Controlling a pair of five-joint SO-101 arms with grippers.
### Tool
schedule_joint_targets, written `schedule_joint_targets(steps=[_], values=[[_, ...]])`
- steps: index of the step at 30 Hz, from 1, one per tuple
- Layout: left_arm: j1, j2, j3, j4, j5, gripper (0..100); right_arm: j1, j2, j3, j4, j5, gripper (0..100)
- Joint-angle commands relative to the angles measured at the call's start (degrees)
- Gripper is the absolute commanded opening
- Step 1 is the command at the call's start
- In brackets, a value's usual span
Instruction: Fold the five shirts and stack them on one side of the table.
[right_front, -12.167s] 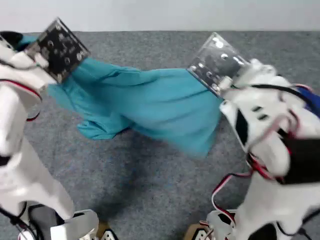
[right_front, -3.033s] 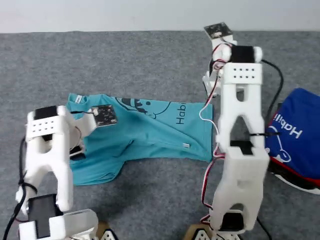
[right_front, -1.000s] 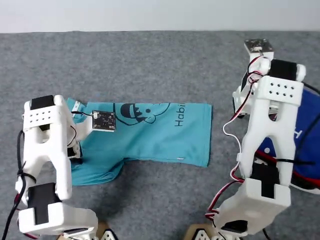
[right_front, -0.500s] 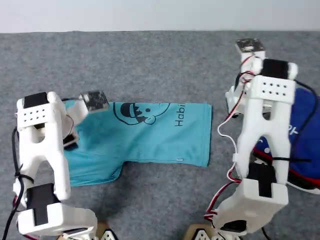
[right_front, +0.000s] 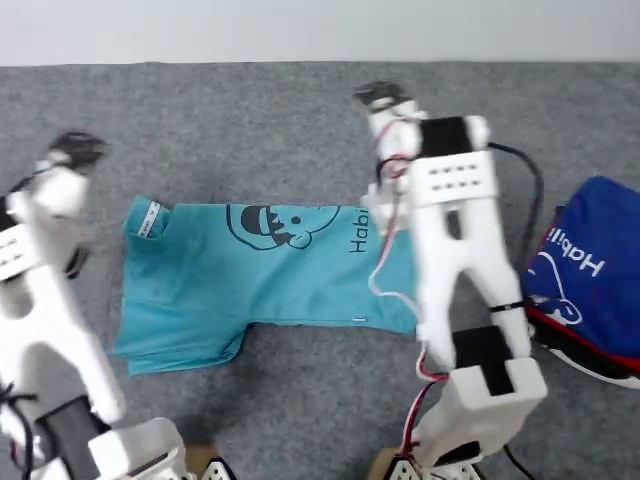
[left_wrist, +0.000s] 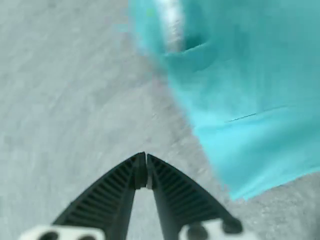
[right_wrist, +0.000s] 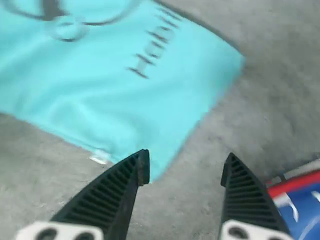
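Observation:
A teal shirt (right_front: 270, 275) lies flat on the grey table, folded lengthwise, with a dark print on top. In the left wrist view my left gripper (left_wrist: 146, 164) is shut and empty over bare table, just off the teal shirt's (left_wrist: 240, 90) edge. My left arm (right_front: 45, 260) stands at the shirt's collar end. My right arm (right_front: 455, 230) hangs over the shirt's other end. Seen from the right wrist, my right gripper (right_wrist: 187, 165) is open above the corner of the teal shirt (right_wrist: 100, 85), holding nothing.
A folded dark blue shirt (right_front: 585, 265) lies on top of a red one at the table's right edge, and its corner (right_wrist: 300, 202) shows in the right wrist view. Bare grey table (right_front: 250, 110) runs behind and in front of the teal shirt.
The shirt, earlier held up between both arms, now lies flat. My left arm has pulled off it to the left. My right arm has swung left, from the blue shirt to the teal shirt's end.

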Motion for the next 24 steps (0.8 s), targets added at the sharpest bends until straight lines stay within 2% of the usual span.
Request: schedule_joint_targets(steps=[1, 5, 11, 19, 24], values=[[-9.0, -4.0, -2.0, -0.5, 3.8, 0, -8.7, -0.6, -0.3, 2.2, 0.9, 24.1], [-17.4, -4.3, -1.9, -0.5, 6.8, 0, -19.5, 3.6, -0.5, 2.1, 1.0, 24.1], [-22.8, -4.3, -1.6, -0.4, 7.3, 0, -34.9, 11.0, -3.3, 1.4, 1.0, 24.1], [-25.6, -4.2, -1.6, -0.5, 7.3, 0, -46.0, 20.9, -14.2, 1.5, 1.0, 24.1], [-26.1, -4.4, -1.6, -0.5, 7.3, 0, -50.3, 25.2, -18.4, 1.4, 0.9, 24.1]])
